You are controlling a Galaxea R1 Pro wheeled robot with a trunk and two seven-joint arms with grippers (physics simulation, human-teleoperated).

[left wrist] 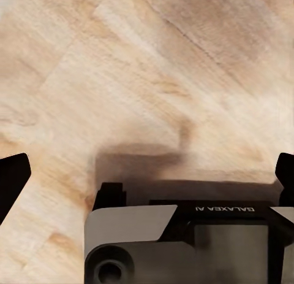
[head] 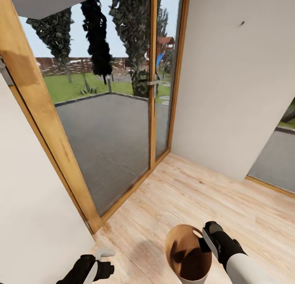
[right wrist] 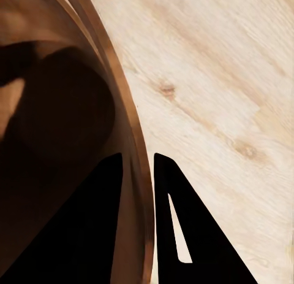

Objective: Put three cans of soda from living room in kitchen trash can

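The tash can (head: pixel 183 240), a small round bin with an orange-brown inside, sits low in the head view just ahead of me. My right gripper (head: pixel 206 240) is shut on its rim. In the right wrist view the gripper (right wrist: pixel 138 159) has one black finger inside the bin wall (right wrist: pixel 73 81) and the other finger (right wrist: pixel 184 222) outside it. Only shadow shows inside the bin; the soda cans are out of view. My left gripper (head: pixel 99 262) hangs open over bare floor, and in the left wrist view (left wrist: pixel 147 173) its fingertips (left wrist: pixel 12 181) stand far apart.
Wood-framed glass doors (head: pixel 152 83) stand ahead, looking onto a patio and garden. A white wall (head: pixel 229 91) runs to the right of them, with another glazed opening (head: pixel 278 157) further right. A white wall (head: pixel 32 218) is close on my left. Pale plank floor (head: pixel 213 194) lies ahead.
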